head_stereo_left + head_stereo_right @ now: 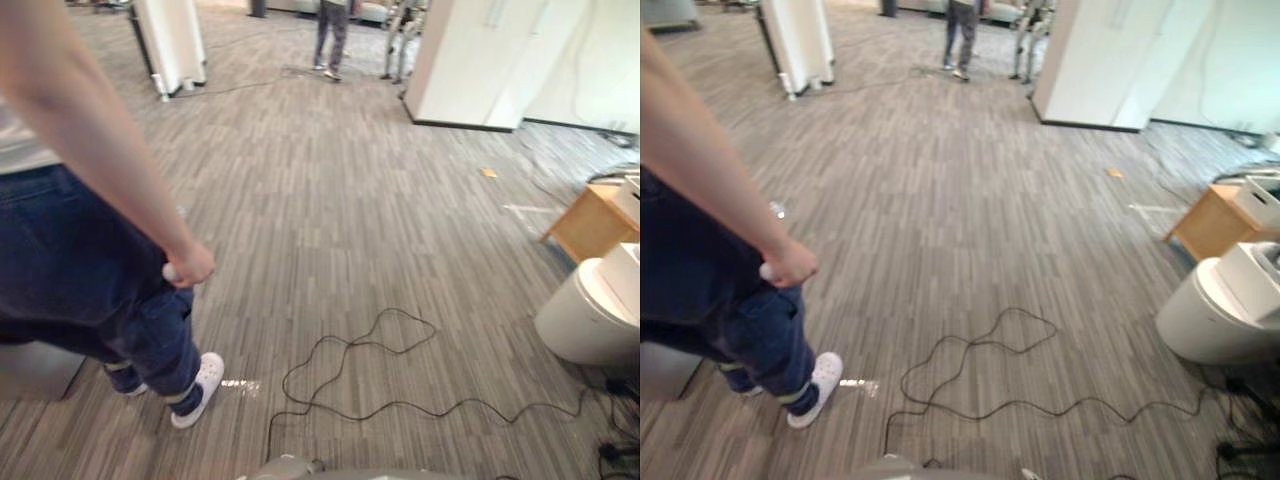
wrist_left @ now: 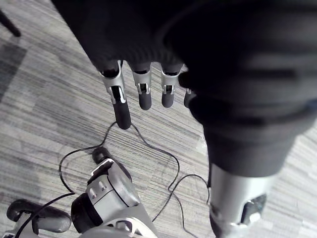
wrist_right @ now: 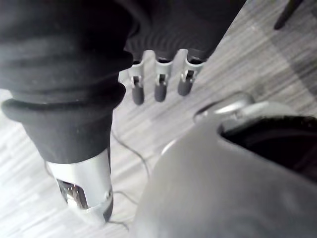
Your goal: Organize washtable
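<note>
**A:** Fig. 1. What is shown, and how are the hands held?

**B:** A striped grey floor (image 1: pixel 350 200) is viewed from the head. The left hand (image 2: pixel 121 106) is seen hanging with fingers straight and slightly spread, and nothing is held. The right hand (image 3: pixel 159 87) is likewise slack and empty, with its fingers pointed down.

**A:** Where is the washtable to be found?

**B:** Its place cannot be told. A white rounded container (image 1: pixel 585 320) and a low wooden stand (image 1: pixel 590 222) are seen close together at the right edge. Neither can be taken with confidence for the washtable. The task is judged not yet begun.

**A:** What could go wrong from here?

**B:** Three hazards are noted.

1. A person (image 1: pixel 70 270) is placed just beside the robot's left, and the person's hand (image 1: pixel 190 265) is closed on a small white object. Should the left arm be raised or swung outward, that person could be struck.
2. If a turn to the right is made blindly, the white rounded container could be knocked, since it lies near that side.
3. With the goal unlocated, an approach could be directed at the wrong furniture, and whatever rests there could be disturbed needlessly.

A slow turn is advised, with the arms kept low until the worktop is identified.
</note>
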